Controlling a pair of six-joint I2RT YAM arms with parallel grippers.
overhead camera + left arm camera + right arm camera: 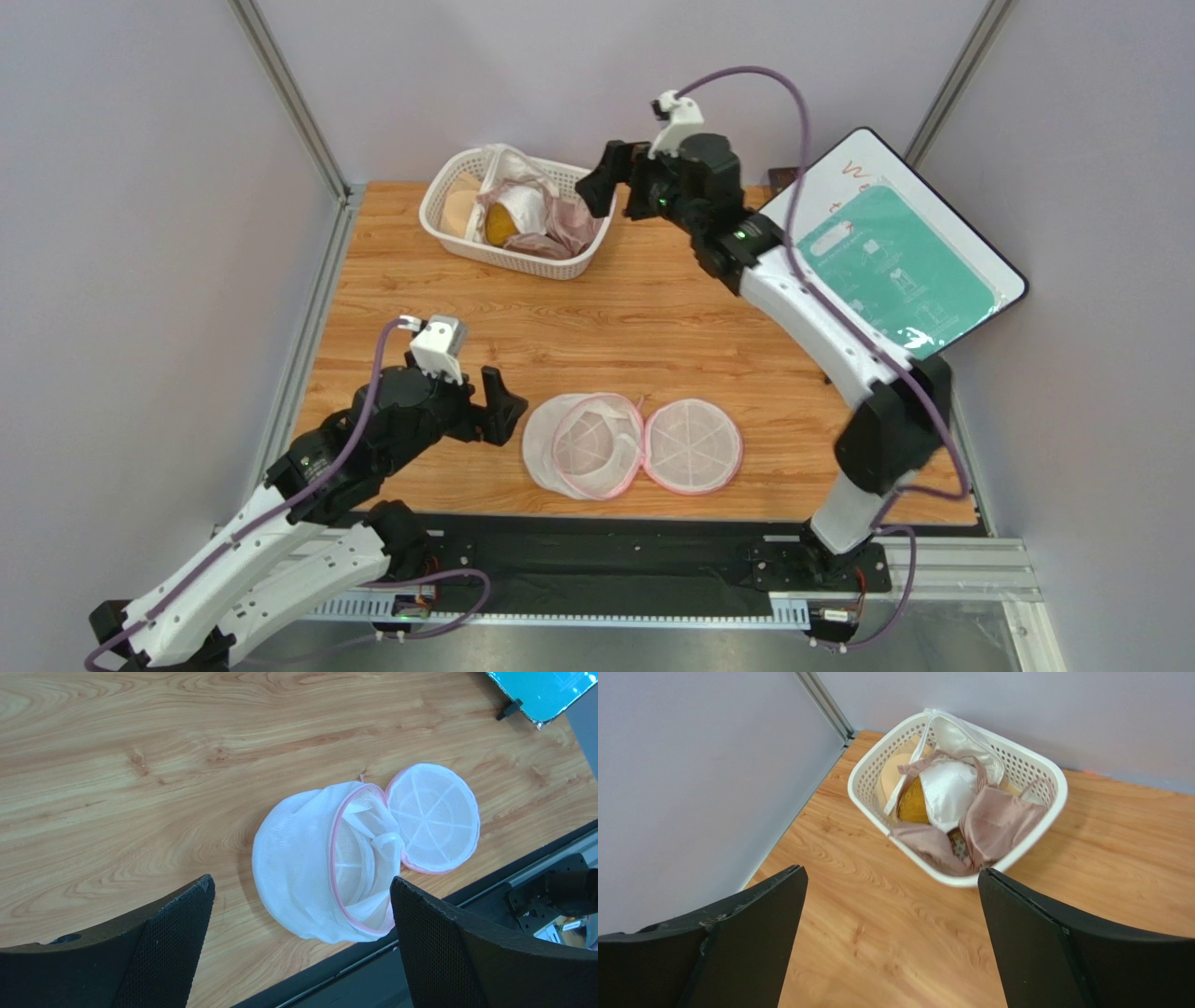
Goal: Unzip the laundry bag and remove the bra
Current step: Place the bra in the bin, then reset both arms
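The laundry bag [589, 445] lies unzipped near the table's front edge, its flat ribbed half [692, 445] folded out to the right. In the left wrist view the domed half [302, 854] gapes open with white mesh inside, beside the lid half [433, 817]. The mauve-pink bra [1001, 822] lies in the white basket, inside its near rim; it also shows in the top view [561, 224]. My left gripper [502, 413] is open and empty just left of the bag [300, 880]. My right gripper [601, 179] is open and empty, above the table near the basket [891, 870].
The white lattice basket [522, 259] stands at the back left and also holds a mustard cloth [912, 805] and a white cloth [948, 784]. A teal tablet [898, 259] leans at the right. Grey walls close the left and back; a black rail runs along the front edge.
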